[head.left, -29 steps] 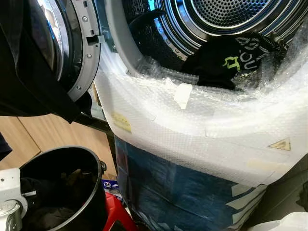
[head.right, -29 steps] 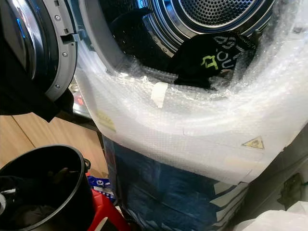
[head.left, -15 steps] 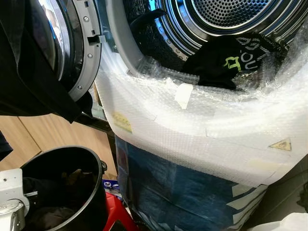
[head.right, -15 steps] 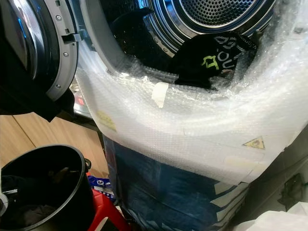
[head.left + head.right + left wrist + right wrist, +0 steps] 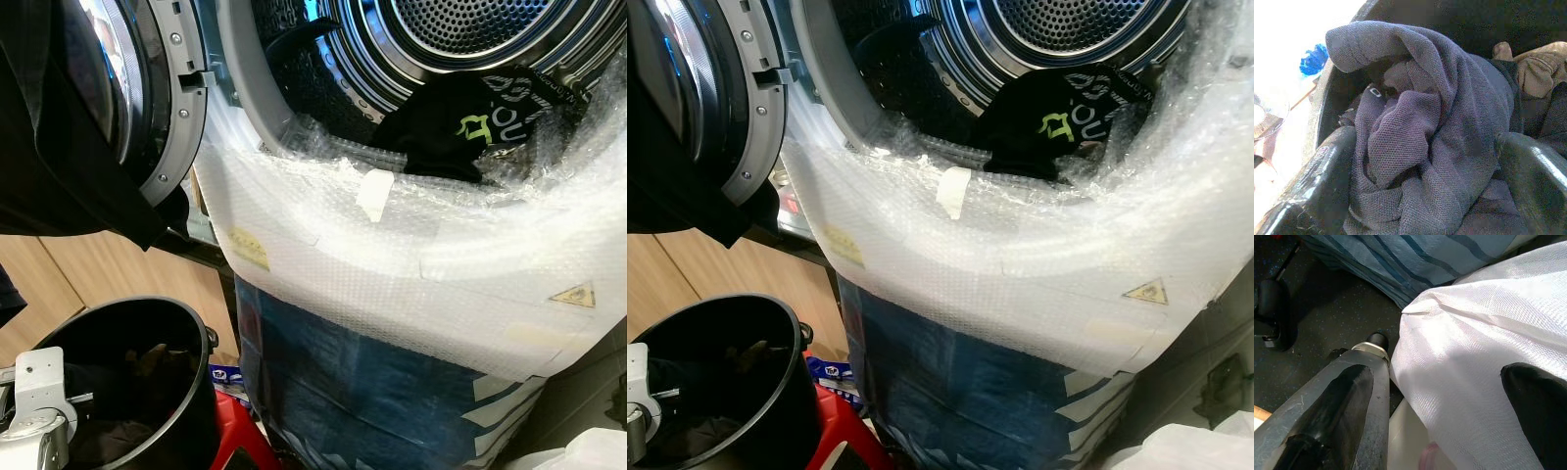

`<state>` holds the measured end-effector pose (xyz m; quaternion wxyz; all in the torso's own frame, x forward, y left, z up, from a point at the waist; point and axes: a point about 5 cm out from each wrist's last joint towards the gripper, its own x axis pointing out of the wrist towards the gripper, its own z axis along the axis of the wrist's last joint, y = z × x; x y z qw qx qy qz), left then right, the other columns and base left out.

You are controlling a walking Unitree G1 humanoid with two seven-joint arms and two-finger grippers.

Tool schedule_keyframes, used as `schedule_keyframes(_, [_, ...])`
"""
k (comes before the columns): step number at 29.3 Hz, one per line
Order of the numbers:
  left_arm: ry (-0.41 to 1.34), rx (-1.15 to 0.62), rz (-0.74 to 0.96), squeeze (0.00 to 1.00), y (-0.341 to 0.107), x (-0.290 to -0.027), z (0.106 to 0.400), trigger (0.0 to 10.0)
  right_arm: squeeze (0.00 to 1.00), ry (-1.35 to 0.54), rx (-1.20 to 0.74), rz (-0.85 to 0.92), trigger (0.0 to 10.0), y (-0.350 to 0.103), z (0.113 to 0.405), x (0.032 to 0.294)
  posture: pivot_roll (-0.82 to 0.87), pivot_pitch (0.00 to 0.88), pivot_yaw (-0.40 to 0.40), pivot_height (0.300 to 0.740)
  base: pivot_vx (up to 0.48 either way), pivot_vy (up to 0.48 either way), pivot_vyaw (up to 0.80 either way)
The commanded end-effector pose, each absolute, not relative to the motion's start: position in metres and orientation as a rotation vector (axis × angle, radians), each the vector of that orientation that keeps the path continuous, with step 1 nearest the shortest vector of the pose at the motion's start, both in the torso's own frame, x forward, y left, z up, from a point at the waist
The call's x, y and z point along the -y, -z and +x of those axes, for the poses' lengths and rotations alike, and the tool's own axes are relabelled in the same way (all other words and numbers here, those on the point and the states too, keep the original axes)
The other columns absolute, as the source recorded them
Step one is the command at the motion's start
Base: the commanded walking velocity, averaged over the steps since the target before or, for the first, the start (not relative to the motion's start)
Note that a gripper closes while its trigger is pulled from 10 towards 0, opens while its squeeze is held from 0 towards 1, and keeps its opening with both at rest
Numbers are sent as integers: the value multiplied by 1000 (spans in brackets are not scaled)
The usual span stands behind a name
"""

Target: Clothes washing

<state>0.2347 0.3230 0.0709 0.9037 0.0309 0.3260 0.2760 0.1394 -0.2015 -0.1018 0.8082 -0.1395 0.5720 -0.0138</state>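
The washing machine's open drum [image 5: 470, 24] holds a black garment with green print [image 5: 460, 122] lying at its lip. Below left stands a black bucket [image 5: 201, 392] with dark clothes in it. My left wrist [image 5: 39, 411] hangs at the bucket's near rim. In the left wrist view my left gripper [image 5: 1430, 161] is open inside the bucket, its fingers [image 5: 1327, 176] spread either side of a bunched grey-purple garment [image 5: 1420, 122]; a tan cloth [image 5: 1542, 68] lies behind. My right gripper [image 5: 1444, 396] hangs open and idle over a white woven sack [image 5: 1488, 333].
The machine front is wrapped in bubble wrap [image 5: 392, 255] over blue woven sheeting [image 5: 353, 392]. Its door [image 5: 167, 108] stands open at the left with a dark garment [image 5: 59, 166] draped over it. A red object [image 5: 235, 441] sits beside the bucket.
My left wrist has shifted slightly right and down at the bucket's rim. The view has barely moved; the clothes in the drum lie as before.
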Motion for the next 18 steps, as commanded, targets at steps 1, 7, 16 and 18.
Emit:
schedule_keyframes(1, [-575,-690,60,0,-69,-323,232,10000,0,18,-1242,-294,10000,104,134,199,64,39,63,740,0,0,0])
schedule_keyframes(7, [-546,-712,-27,0,-67,-320,231,10000,0,6,-1254,-285,10000,106,129,196,69,31,69,740,0,0,0])
schedule_keyframes(16, [-544,-696,-20,0,-69,-319,236,0,0,-5,-1248,-285,10000,106,131,192,61,14,74,740,0,0,0])
schedule_keyframes(18, [-544,-696,-21,0,-70,-319,236,0,0,-6,-1247,-286,10000,106,131,192,61,14,74,740,0,0,0])
